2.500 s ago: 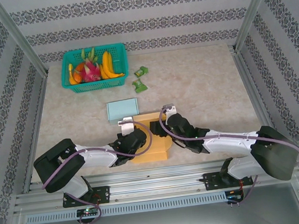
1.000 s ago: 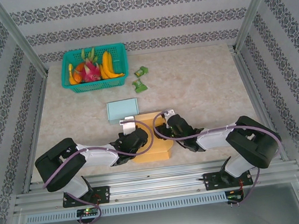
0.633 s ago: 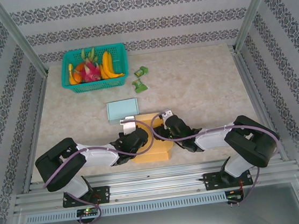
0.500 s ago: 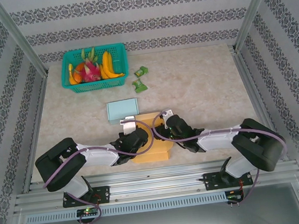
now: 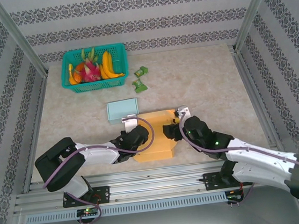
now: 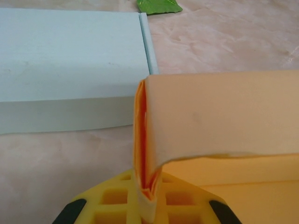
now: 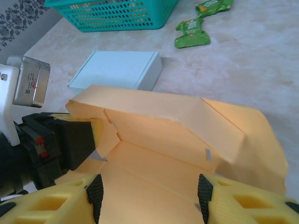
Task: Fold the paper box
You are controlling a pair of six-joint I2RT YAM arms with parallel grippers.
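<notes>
L gripper (image 6: 147, 198) pinched on box (image 6: 219, 121) side flap, R gripper (image 7: 149, 198) spread above it. Prob thin card: light, floppy, creases easy. Grab near folds, not mid-panel.

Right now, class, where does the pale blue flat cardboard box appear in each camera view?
Top external: pale blue flat cardboard box, left of centre, just beyond the orange paper box.
Left wrist: pale blue flat cardboard box, upper left, behind the orange paper box.
Right wrist: pale blue flat cardboard box, upper left of centre.
Shared landmark: the orange paper box, lower in every picture.
</notes>
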